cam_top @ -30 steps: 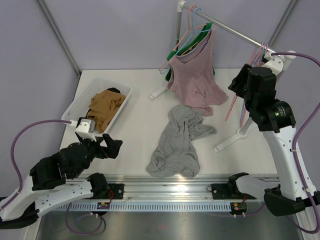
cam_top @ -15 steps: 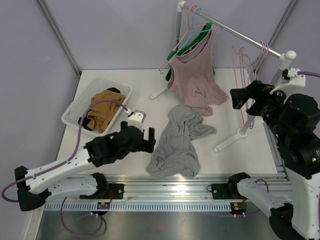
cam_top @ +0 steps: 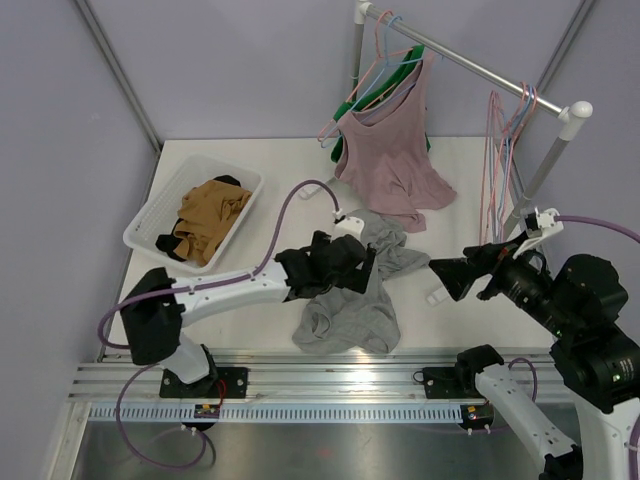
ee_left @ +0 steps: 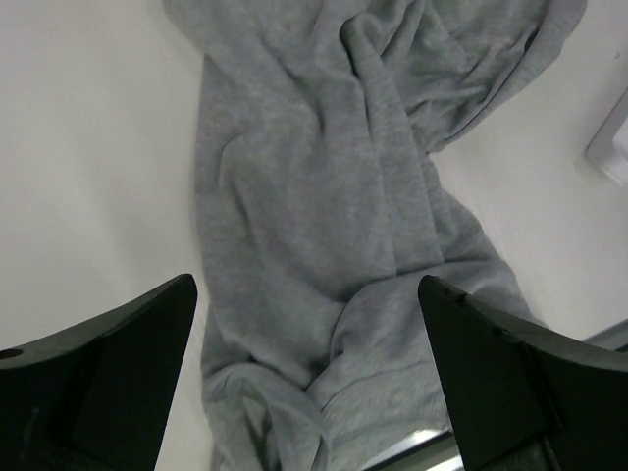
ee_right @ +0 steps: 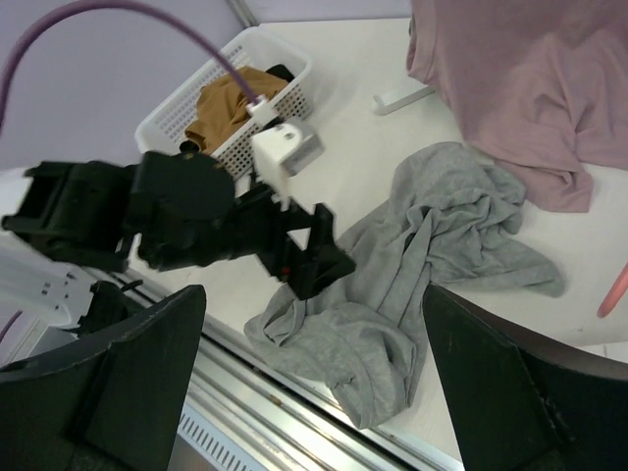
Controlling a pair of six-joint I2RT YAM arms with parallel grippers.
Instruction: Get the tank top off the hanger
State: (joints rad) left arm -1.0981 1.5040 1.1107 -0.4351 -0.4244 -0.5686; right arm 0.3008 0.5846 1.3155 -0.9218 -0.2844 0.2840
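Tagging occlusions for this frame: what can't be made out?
- Top view: left pincer covers part of the grey garment; cloth beneath hidden.
- Right wrist view: tank top cut off by the top edge; its upper part unseen.
- Left wrist view: grey garment runs off top and bottom edges.
- Top view: dark item in the basket mostly hidden under the brown cloth.

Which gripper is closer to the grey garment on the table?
Left. The left gripper is directly over the grey garment; the right gripper sits off to its right, apart.
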